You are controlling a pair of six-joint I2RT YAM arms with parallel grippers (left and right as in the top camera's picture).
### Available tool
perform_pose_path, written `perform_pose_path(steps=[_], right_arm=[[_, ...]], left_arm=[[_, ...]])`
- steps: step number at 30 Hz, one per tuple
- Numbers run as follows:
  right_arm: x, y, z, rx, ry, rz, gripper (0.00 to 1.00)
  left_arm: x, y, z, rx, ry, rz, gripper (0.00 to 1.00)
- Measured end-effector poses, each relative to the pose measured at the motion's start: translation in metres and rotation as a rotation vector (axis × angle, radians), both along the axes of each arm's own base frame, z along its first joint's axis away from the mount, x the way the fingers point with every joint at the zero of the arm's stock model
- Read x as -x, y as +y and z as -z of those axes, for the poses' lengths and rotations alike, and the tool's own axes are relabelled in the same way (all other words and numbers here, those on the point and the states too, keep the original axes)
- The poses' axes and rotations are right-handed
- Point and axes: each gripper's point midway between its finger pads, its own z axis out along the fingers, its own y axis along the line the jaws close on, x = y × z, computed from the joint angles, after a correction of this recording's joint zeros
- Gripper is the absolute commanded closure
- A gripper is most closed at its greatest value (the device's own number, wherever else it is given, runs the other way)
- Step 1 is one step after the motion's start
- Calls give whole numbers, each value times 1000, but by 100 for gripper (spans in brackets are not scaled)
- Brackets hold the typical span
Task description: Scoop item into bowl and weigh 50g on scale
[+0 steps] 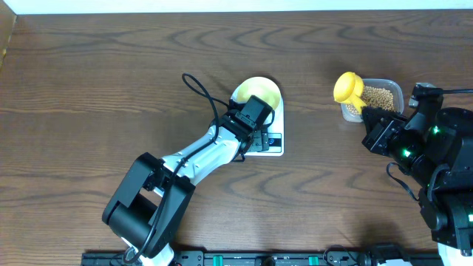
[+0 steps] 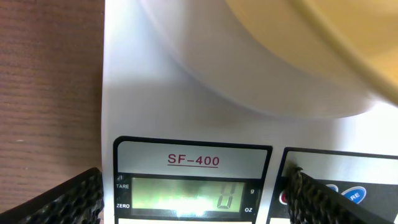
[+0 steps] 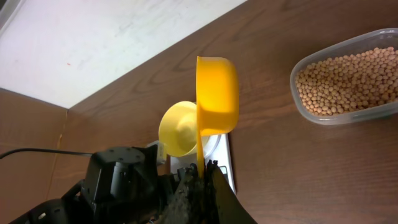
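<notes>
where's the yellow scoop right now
Overhead view, right side: the yellow scoop is held by the right gripper at the left end of the clear container of beans.

- dark wood-grain table [image 1: 89,89], filling nearly the whole overhead view
- clear plastic container [image 1: 400,89], rounded-rectangular, standing on the table toward its right side
- yellow plastic scoop [image 1: 346,87], its round cup at the container's left end in the overhead view; the right wrist view shows it edge-on, cup uppermost and thin handle running straight down
- white surface [image 1: 236,6], a pale strip beyond the table's far edge
- black rail [image 1: 281,259] with small green marks, along the table's near edge
</notes>
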Motion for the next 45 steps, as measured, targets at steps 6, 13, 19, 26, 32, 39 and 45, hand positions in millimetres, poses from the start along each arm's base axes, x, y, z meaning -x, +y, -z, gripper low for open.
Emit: perform_pose_path(steps=[6, 13, 19, 26, 32, 39, 45], right_arm=[[0, 0, 0, 0, 0, 0, 99], [0, 0, 0, 0, 2, 0, 99], [1, 0, 1, 1, 6, 0, 99], [1, 0, 1, 1, 7, 0, 98], [1, 0, 2, 1, 8, 0, 99], [1, 0, 2, 1, 8, 0, 99], [1, 0, 2, 1, 8, 0, 99]], left_arm=[[2, -1, 0, -3, 0, 7, 7], [3, -2, 0, -11, 1, 14, 7], [3, -2, 0, -13, -1, 14, 7], [4, -1, 0, -19, -1, 15, 7], [5, -1, 1, -24, 3, 16, 7], [6, -2, -1, -21, 4, 20, 7], [8, -2, -3, -11, 1, 22, 7]])
